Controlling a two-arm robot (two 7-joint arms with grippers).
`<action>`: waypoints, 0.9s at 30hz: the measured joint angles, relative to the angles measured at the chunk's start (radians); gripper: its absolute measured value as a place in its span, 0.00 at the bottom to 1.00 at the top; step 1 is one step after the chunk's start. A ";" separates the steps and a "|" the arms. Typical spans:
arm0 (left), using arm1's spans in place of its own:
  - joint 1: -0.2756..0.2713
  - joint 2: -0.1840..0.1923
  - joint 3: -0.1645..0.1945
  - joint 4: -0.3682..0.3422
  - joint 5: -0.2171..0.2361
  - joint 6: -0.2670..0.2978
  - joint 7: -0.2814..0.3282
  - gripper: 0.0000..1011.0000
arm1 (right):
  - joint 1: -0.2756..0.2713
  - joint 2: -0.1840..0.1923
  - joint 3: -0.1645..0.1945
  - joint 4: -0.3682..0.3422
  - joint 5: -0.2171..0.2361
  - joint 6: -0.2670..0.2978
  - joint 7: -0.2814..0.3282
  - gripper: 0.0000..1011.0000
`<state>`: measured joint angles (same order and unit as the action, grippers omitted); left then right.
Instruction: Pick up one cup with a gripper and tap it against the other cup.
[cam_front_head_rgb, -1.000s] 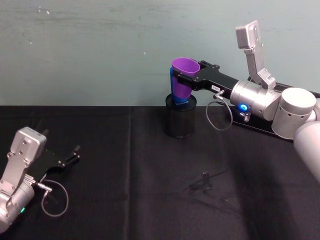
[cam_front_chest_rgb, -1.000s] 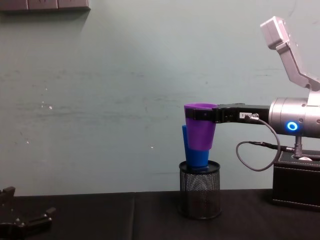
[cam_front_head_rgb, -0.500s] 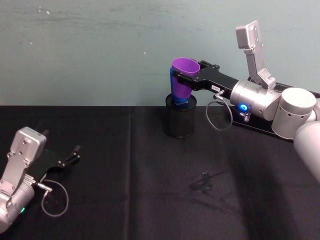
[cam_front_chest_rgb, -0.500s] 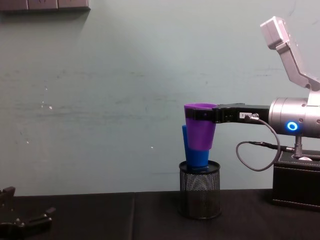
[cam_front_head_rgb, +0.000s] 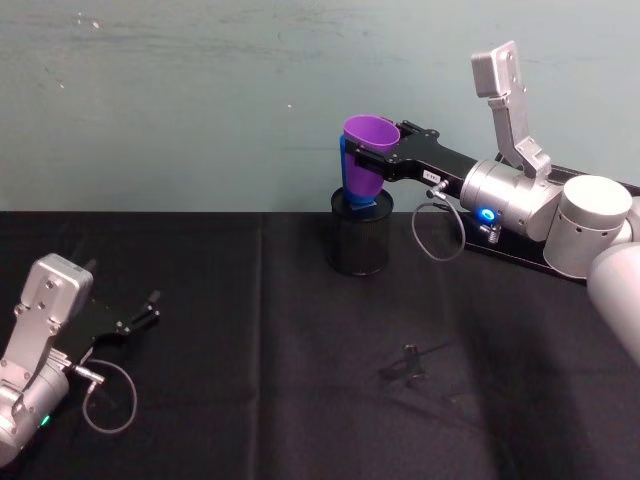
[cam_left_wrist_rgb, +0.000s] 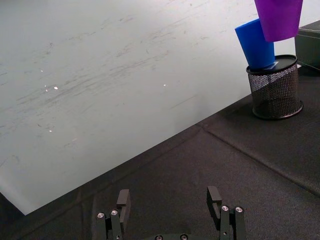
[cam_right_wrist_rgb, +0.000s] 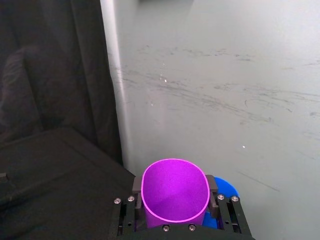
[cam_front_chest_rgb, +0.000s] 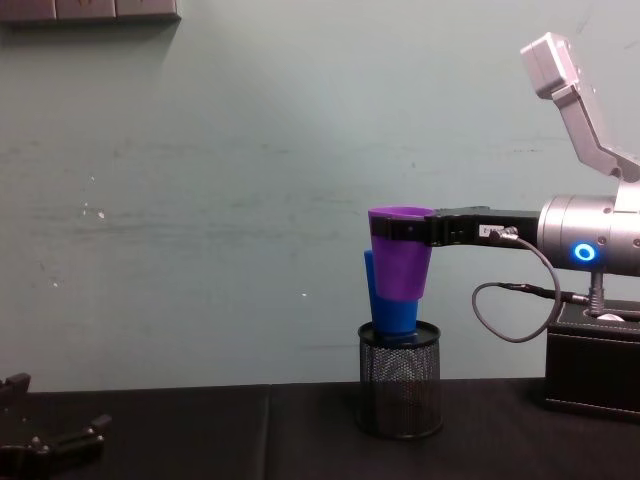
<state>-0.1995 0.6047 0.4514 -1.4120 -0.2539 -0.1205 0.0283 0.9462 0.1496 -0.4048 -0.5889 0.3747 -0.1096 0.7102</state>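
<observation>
Upper centre, right gripper (cam_front_head_rgb: 383, 158) pinches the purple cup (cam_front_head_rgb: 365, 152) just beside the blue cup (cam_front_chest_rgb: 391, 312); best tap lightly, sideways. Left gripper (cam_front_head_rgb: 141, 311) idles spread, lower left.

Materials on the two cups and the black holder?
Purple cup, gripped in the right claw: looks like smooth glossy plastic, faint sheen on its wall. Blue cup: likely plastic too, smooth, even colour. Black holder: probably metal mesh, matte; grid visible. Left claw parked open, far left.
</observation>
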 joint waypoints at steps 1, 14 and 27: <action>0.000 0.000 0.000 0.000 0.000 0.000 0.000 0.99 | 0.000 0.000 0.000 0.000 0.000 0.000 0.000 0.72; 0.000 0.000 0.000 0.000 0.000 0.000 0.000 0.99 | 0.000 0.000 0.000 0.000 0.000 0.000 0.000 0.72; 0.000 0.000 0.000 0.000 0.000 0.000 0.000 0.99 | -0.118 0.056 -0.003 -0.225 0.033 0.074 0.020 0.72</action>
<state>-0.1996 0.6047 0.4514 -1.4119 -0.2538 -0.1205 0.0283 0.8281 0.2055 -0.4077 -0.8143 0.4073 -0.0354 0.7299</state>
